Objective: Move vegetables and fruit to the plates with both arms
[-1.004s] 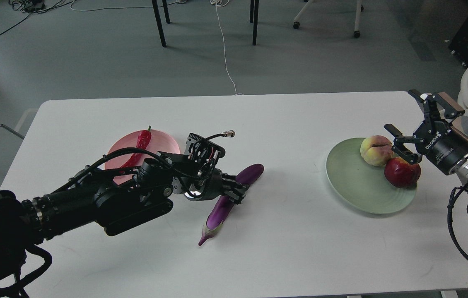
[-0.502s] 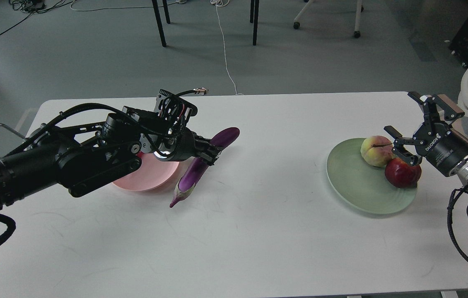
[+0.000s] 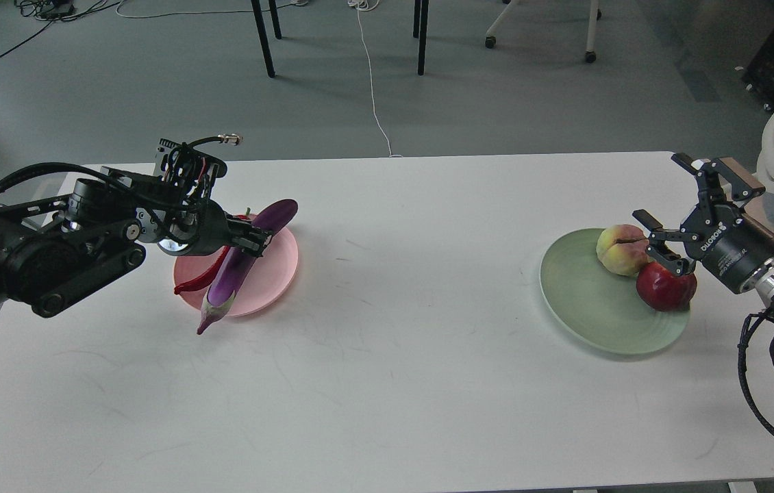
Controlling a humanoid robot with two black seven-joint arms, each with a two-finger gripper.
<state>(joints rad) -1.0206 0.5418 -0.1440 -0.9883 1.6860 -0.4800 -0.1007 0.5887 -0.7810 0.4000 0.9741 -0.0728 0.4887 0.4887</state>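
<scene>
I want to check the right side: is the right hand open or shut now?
Open. The right hand has its fingers spread apart above the apple on the green plate, not closed on it.

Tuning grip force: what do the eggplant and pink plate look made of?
Eggplant: likely plastic or rubber replica; uniform glossy purple skin, stays stiff in the left hand. Pink plate: looks like matte plastic or melamine; flat pastel colour, no glaze shine. Neither is certain.
</scene>
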